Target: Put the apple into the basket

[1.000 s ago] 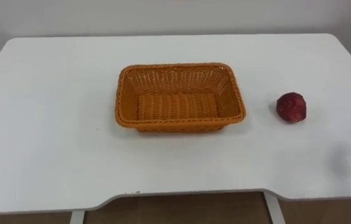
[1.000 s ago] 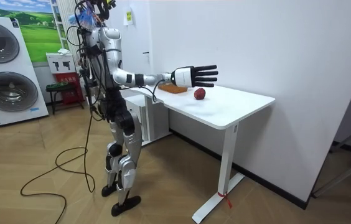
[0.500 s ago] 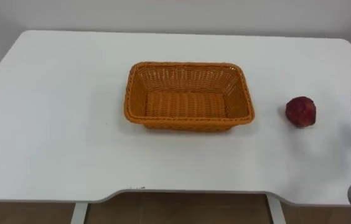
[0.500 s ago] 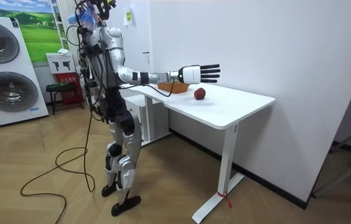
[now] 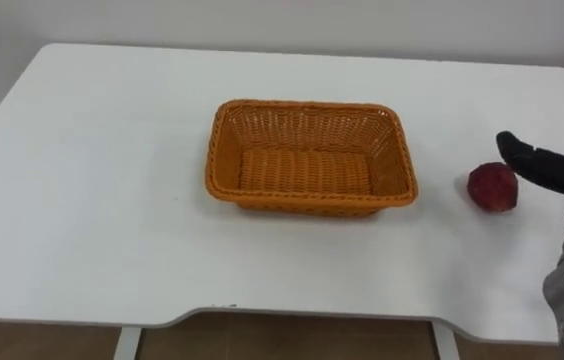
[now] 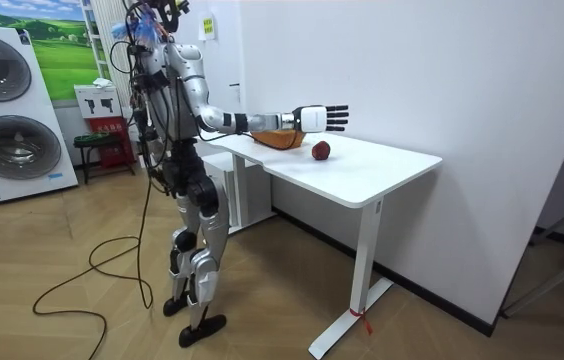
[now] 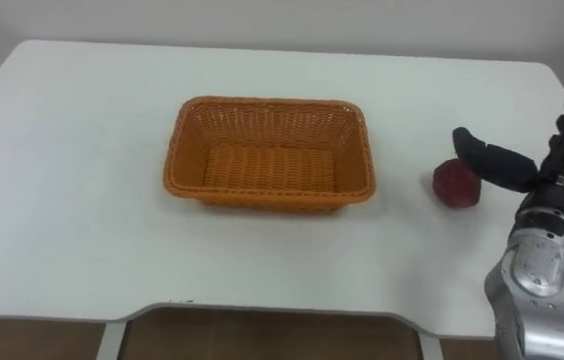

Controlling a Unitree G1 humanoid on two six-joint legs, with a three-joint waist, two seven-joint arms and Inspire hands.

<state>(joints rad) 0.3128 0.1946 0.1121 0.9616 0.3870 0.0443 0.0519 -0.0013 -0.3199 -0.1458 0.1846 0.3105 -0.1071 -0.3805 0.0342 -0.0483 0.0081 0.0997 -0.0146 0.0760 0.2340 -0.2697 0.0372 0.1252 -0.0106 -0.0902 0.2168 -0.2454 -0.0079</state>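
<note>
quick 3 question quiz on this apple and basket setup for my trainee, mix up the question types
1. True or false: the apple lies inside the basket.
2. The right hand is: A) curled round the apple; B) open beside the apple, not gripping it; C) inside the basket.
3. Fill in: on the table, the apple sits to the basket's ____ (robot's side).
Key: 1 false; 2 B; 3 right.
</note>
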